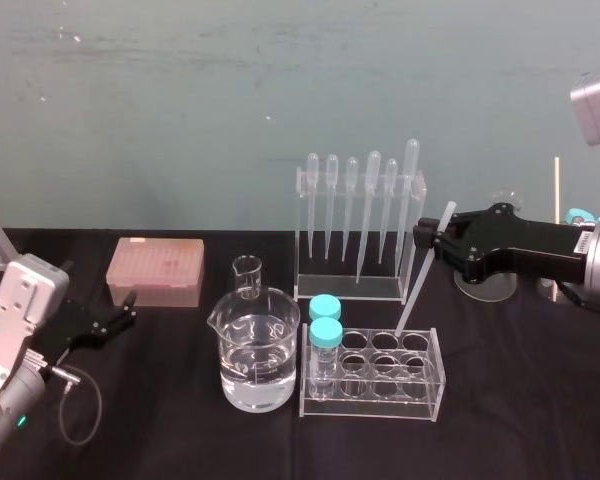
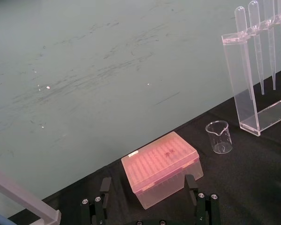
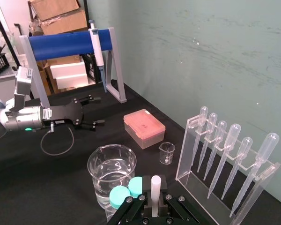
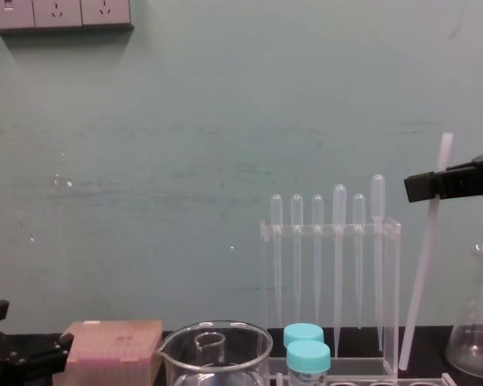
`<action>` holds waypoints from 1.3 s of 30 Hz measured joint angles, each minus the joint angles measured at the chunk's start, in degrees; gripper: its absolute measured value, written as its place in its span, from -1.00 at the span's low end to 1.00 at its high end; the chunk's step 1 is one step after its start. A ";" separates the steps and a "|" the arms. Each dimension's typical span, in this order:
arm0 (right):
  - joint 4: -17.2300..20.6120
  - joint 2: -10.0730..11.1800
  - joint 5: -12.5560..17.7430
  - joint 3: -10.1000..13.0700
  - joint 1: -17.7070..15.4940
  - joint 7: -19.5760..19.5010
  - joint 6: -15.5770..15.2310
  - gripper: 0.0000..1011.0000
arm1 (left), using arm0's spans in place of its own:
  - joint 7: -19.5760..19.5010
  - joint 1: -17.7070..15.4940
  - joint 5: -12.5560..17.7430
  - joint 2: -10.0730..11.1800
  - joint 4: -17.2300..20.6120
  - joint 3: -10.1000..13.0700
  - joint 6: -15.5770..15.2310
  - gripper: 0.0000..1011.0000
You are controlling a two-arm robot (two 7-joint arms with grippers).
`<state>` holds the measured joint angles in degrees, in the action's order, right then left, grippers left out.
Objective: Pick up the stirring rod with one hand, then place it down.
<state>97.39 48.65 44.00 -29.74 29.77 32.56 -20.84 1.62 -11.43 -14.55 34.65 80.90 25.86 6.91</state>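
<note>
The stirring rod (image 1: 423, 270) is a thin translucent-white stick, tilted, with its upper end by the gripper and its lower tip over the back row of the clear tube rack (image 1: 372, 402). My right gripper (image 1: 438, 240) comes in from the right and is shut on the rod near its top. From the side, the stirring rod (image 4: 425, 257) slants down from the right gripper (image 4: 436, 186). In the right wrist view the stirring rod (image 3: 155, 186) stands clamped between the jaws of the right gripper (image 3: 155, 201). My left gripper (image 1: 125, 320) rests at the table's left, open and holding nothing, and the left gripper (image 2: 147, 180) faces the pink box.
A pipette rack (image 1: 358, 225) stands behind the tube rack. Two blue-capped tubes (image 1: 325, 340) sit in the tube rack's left end. A water-filled beaker (image 1: 258, 350), a small beaker (image 1: 247, 277) and a pink tip box (image 1: 155, 270) lie to the left. A flask (image 4: 476, 322) stands at the right.
</note>
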 joint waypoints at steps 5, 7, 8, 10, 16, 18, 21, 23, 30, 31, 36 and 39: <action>-0.45 -0.29 -0.54 -0.40 0.43 0.26 0.00 -0.86 | 0.00 0.00 0.00 0.00 0.00 0.00 0.00 0.98; -0.58 -0.37 -0.68 -0.50 0.55 0.33 0.00 -0.86 | 0.00 0.00 0.00 0.00 0.00 0.00 0.00 0.98; -0.74 -0.48 -0.81 -0.59 0.68 0.44 -0.01 -0.86 | 0.00 0.00 0.00 0.00 0.00 0.00 0.00 0.98; -0.87 -0.57 -0.86 -0.65 0.80 0.53 -0.02 -0.86 | 0.00 0.00 0.00 0.00 0.00 0.00 0.00 0.98; -1.32 -0.94 -1.12 -0.92 1.16 0.85 -0.03 -0.86 | 0.00 0.00 0.00 0.00 0.00 0.00 0.00 0.98; -1.43 -1.05 -1.19 -1.00 1.25 0.92 -0.05 -0.86 | 0.00 0.00 0.00 0.00 0.00 0.00 0.00 0.98; -1.45 -1.08 -1.20 -1.02 1.27 0.99 -0.06 -0.86 | 0.00 0.00 0.00 0.00 0.00 0.00 0.00 0.98; -1.47 -1.09 -1.22 -1.02 1.27 1.05 -0.06 -0.86 | 0.00 0.00 0.00 0.00 0.00 0.00 0.00 0.98; -2.38 -1.53 -1.52 -1.50 1.44 1.28 -0.04 -0.86 | 0.00 0.00 0.00 0.00 0.00 0.00 0.00 0.98; -2.56 -1.62 -1.61 -1.59 1.48 1.31 -0.04 -0.86 | 0.00 0.00 0.00 0.00 0.00 0.00 0.00 0.98; -3.94 -2.36 -2.17 -2.25 1.99 1.74 -0.04 -0.86 | 0.00 0.00 0.00 0.00 0.00 0.00 0.00 0.98; -5.18 -3.05 -2.66 -2.79 2.60 2.19 0.03 -0.86 | 0.00 0.00 0.00 0.00 0.00 0.00 0.00 0.98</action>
<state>92.20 45.60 41.34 -32.54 32.38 34.74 -20.80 1.62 -11.43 -14.55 34.65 80.90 25.86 6.91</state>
